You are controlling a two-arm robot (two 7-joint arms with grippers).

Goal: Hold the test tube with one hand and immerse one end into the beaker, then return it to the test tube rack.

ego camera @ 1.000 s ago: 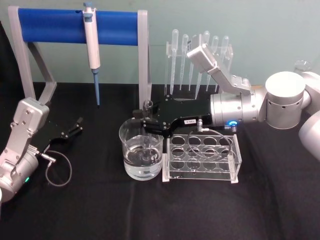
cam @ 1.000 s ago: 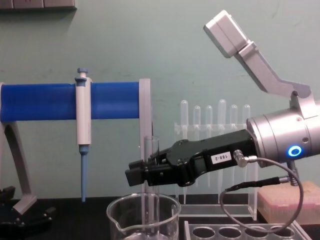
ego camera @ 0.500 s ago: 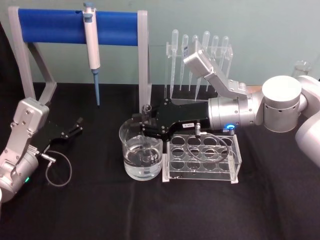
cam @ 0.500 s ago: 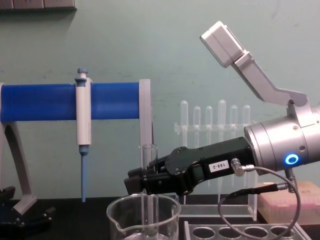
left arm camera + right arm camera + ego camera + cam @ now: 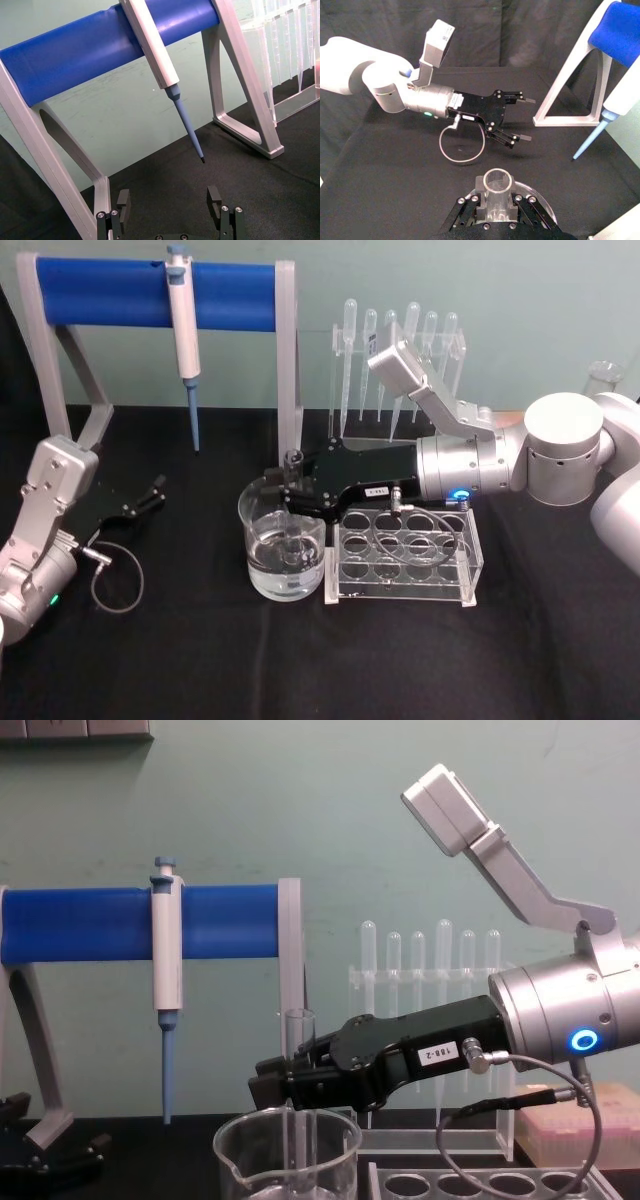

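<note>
Right black two-jaw gripper (image 5: 290,490) pinches long clear glass test tube (image 5: 297,1030) upright | lower end in wide clear glass beaker (image 5: 262,570) (part-filled) | left gripper (image 5: 168,200) parked, claw spread.

Your right gripper (image 5: 285,1082): black, white label (image 5: 441,1051), silver wrist (image 5: 545,1020), blue ring light (image 5: 583,1041), grey looped cable (image 5: 528,1060); left gripper (image 5: 148,498) black too.

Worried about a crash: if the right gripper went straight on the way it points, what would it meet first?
Its held test tube would hit the beaker wall first; the right gripper sits just above the rim. Farther on, probably the open left gripper, height unclear.
</note>
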